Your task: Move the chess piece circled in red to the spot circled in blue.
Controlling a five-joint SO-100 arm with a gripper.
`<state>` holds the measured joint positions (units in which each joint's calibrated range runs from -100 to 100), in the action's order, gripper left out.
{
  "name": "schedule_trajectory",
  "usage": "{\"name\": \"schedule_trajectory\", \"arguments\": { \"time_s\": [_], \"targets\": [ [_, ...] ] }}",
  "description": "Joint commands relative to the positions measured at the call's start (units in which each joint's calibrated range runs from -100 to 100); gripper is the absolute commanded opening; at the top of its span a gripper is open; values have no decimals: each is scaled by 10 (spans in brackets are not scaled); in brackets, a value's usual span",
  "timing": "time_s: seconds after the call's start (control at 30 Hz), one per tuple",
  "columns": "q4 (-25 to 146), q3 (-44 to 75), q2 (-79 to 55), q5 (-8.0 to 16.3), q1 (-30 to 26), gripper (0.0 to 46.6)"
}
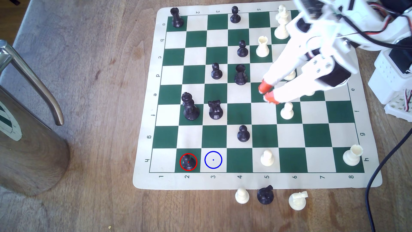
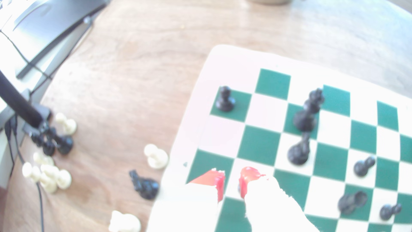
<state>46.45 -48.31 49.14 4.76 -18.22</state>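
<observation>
The red-ringed black pawn (image 1: 188,162) stands upright on a green square in the board's near row, second from the exterior view's left. The blue-ringed cream square (image 1: 213,160) is the one just to its right and is bare. My gripper (image 1: 267,92) hovers over the board's middle, far up and to the right of both. It is open by a narrow gap, with nothing between its orange fingertips (image 1: 264,86). In the wrist view the same pawn (image 2: 225,99) stands near the board's corner, well beyond my gripper (image 2: 233,180).
A black king (image 1: 189,107), a black knight (image 1: 215,110) and a black pawn (image 1: 243,133) stand between my gripper and the ringed squares. A cream pawn (image 1: 267,158) stands in the near row. Three pieces (image 1: 265,195) lie off the near edge. A metal jug (image 1: 29,145) stands at left.
</observation>
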Motion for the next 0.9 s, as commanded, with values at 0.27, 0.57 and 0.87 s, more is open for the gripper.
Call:
{"name": "schedule_trajectory", "arguments": {
  "time_s": [0.27,0.57,0.87],
  "targets": [
    [48,255,-240,61,-7,209],
    [87,495,-442,83,6,205],
    [134,626,-595,124,-11,195]
  ]
}}
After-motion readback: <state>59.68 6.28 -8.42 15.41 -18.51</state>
